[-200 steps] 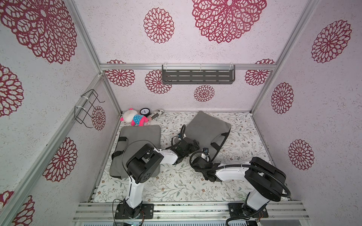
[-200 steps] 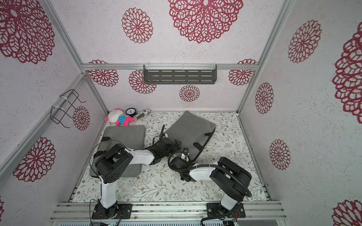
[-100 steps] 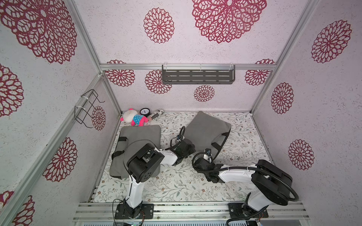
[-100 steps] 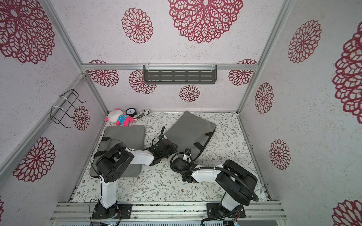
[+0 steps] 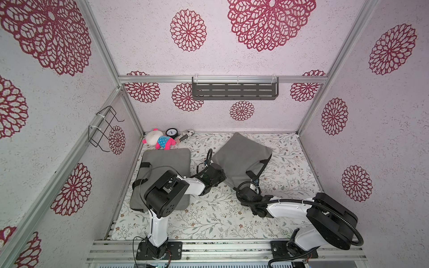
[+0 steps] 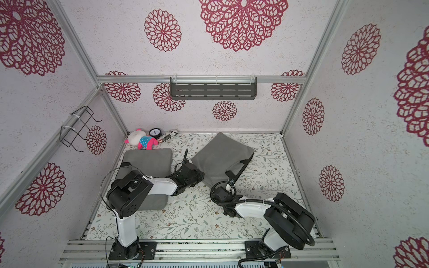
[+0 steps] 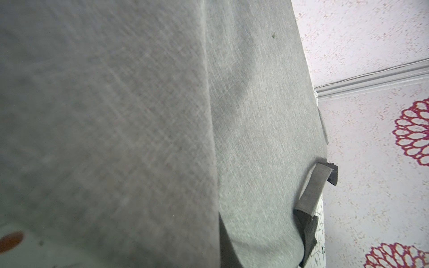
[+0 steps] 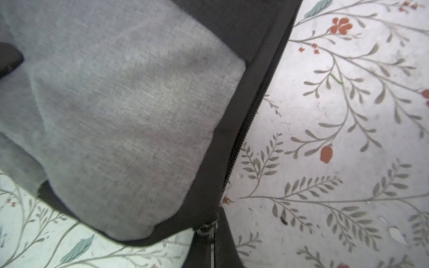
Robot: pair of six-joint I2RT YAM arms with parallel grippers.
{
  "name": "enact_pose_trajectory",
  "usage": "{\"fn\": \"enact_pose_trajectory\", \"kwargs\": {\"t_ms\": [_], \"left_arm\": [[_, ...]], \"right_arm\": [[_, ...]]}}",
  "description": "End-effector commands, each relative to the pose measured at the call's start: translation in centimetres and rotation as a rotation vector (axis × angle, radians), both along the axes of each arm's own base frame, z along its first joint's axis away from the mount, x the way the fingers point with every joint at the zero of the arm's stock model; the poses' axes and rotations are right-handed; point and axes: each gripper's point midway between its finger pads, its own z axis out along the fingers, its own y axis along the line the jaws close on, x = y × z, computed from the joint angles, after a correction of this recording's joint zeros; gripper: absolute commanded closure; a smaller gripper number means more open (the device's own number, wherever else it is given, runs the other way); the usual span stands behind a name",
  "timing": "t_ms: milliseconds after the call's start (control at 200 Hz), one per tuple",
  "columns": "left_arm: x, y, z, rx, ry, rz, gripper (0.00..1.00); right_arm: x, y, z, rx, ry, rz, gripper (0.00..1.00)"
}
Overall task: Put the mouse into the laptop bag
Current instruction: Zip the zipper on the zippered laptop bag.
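Observation:
The grey laptop bag point(image 5: 241, 157) point(image 6: 220, 155) lies skewed in the middle of the floral mat. No mouse shows in any view. My left gripper point(image 5: 219, 177) point(image 6: 199, 176) is at the bag's left corner; grey fabric point(image 7: 139, 116) covers most of the left wrist view and hides one finger. My right gripper point(image 5: 254, 184) point(image 6: 230, 183) is at the bag's near corner. In the right wrist view the right gripper point(image 8: 214, 246) is shut on the zipper pull point(image 8: 206, 228), at the end of the dark zipper band point(image 8: 241, 139).
A second grey bag point(image 5: 167, 160) lies at the left, partly under my left arm. A plush toy point(image 5: 160, 140), a small dial clock point(image 5: 172, 133) and a striped object point(image 5: 185, 135) sit in the back left corner. A shelf point(image 5: 234, 90) and a wire rack point(image 5: 104, 127) hang on the walls.
My right gripper has drawn back a little toward the near right along the bag's corner. My left gripper has shifted slightly left at the bag's edge.

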Motion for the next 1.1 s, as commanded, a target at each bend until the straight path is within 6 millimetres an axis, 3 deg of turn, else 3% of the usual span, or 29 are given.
{"fn": "enact_pose_trajectory", "kwargs": {"t_ms": [0, 145, 195, 275, 325, 420, 525, 680, 720, 730, 751, 861, 926, 1011, 1091], "left_arm": [[0.9, 4.5, -0.6, 0.122, 0.009, 0.095, 1.0], [0.6, 4.0, 0.3, 0.091, 0.004, 0.083, 0.97], [0.3, 3.9, 0.8, 0.087, -0.002, 0.085, 0.84], [-0.5, 3.5, 1.4, 0.089, -0.01, 0.088, 0.4], [-1.2, 2.7, 1.8, 0.079, -0.014, 0.076, 0.22], [-2.8, -0.3, 2.4, 0.035, -0.018, 0.022, 0.09], [-4.5, -4.2, 2.3, -0.003, -0.026, -0.039, 0.05], [-5.1, -7.9, 1.6, -0.078, -0.005, -0.103, 0.06], [-5.1, -8.3, 2.1, -0.102, -0.007, -0.11, 0.06], [-5.2, -8.2, 0.8, -0.086, 0.01, -0.108, 0.06], [-5.3, -8.3, 0.3, -0.085, 0.018, -0.108, 0.06], [-5.2, -8.3, 0.3, -0.085, 0.016, -0.103, 0.11], [-5.2, -8.0, 0.2, -0.078, 0.015, -0.091, 0.31], [-5.1, -7.2, 0.1, -0.064, 0.017, -0.071, 0.68], [-5.2, -6.2, -0.6, -0.039, 0.032, -0.052, 0.87]], "right_arm": [[-0.9, -3.1, -0.8, -0.071, 0.033, -0.062, 1.0], [-0.4, -1.6, 0.0, -0.02, 0.005, 0.002, 1.0], [-0.3, -1.3, 0.3, -0.011, -0.004, 0.012, 1.0], [-0.1, -0.7, 1.1, 0.009, -0.029, 0.043, 1.0], [-0.1, -0.1, 1.6, 0.018, -0.046, 0.067, 1.0], [-0.1, 1.2, 2.4, 0.032, -0.067, 0.108, 1.0], [-0.2, 2.8, 3.1, 0.053, -0.093, 0.162, 1.0], [-0.6, 4.7, 3.9, 0.083, -0.127, 0.225, 1.0], [-0.7, 5.1, 4.1, 0.088, -0.137, 0.24, 1.0], [-0.8, 5.2, 4.1, 0.089, -0.138, 0.244, 1.0], [-0.8, 5.4, 4.2, 0.094, -0.142, 0.25, 1.0], [-1.1, 6.0, 4.2, 0.099, -0.15, 0.27, 1.0], [-1.1, 5.8, 4.1, 0.097, -0.151, 0.264, 1.0], [-1.1, 5.4, 3.6, 0.087, -0.142, 0.248, 1.0], [-0.9, 4.1, 2.9, 0.057, -0.121, 0.199, 1.0]]}}
